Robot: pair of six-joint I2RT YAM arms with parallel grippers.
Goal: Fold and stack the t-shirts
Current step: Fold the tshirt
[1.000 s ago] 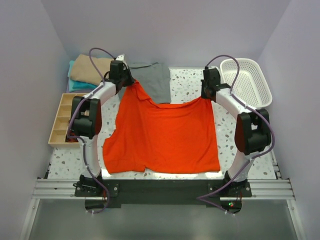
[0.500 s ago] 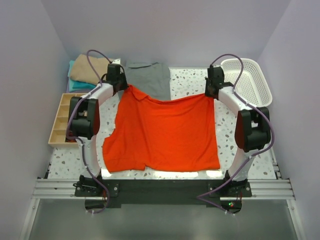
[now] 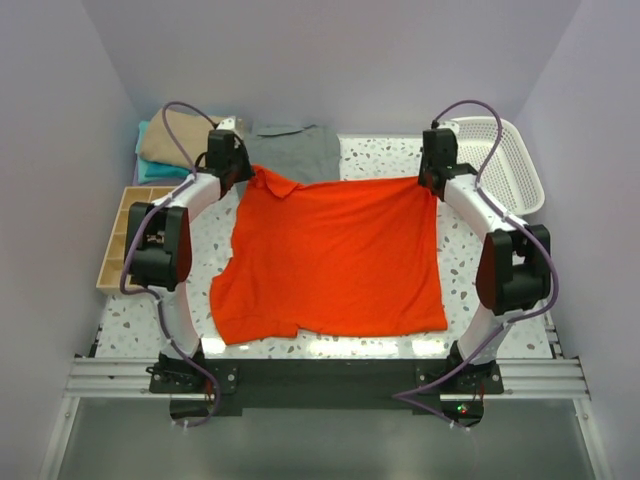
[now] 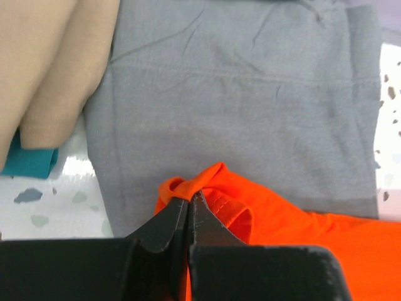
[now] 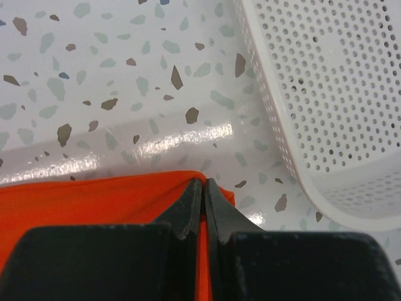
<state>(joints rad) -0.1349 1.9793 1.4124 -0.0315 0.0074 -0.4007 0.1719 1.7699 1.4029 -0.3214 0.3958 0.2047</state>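
The orange-red t-shirt point(image 3: 335, 255) lies spread over the middle of the table. My left gripper point(image 3: 248, 178) is shut on its far left corner point(image 4: 200, 182), above the grey t-shirt point(image 3: 292, 152), which also shows in the left wrist view point(image 4: 244, 100). My right gripper point(image 3: 430, 186) is shut on the shirt's far right corner point(image 5: 125, 197), beside the basket. The far edge is pulled taut between both grippers. Folded tan point(image 3: 180, 138) and teal point(image 3: 150, 170) shirts are stacked at the far left; both also show in the left wrist view, tan point(image 4: 44, 69) over teal point(image 4: 28, 160).
A white mesh basket point(image 3: 495, 160) stands at the far right, close to my right gripper, and shows in the right wrist view point(image 5: 326, 88). A wooden compartment tray point(image 3: 125, 235) sits at the left edge. Speckled tabletop point(image 3: 385, 160) shows behind the orange shirt.
Both grippers have moved apart, carrying the orange shirt's far corners. The sagging far edge has been pulled straight and the shirt now lies flatter.
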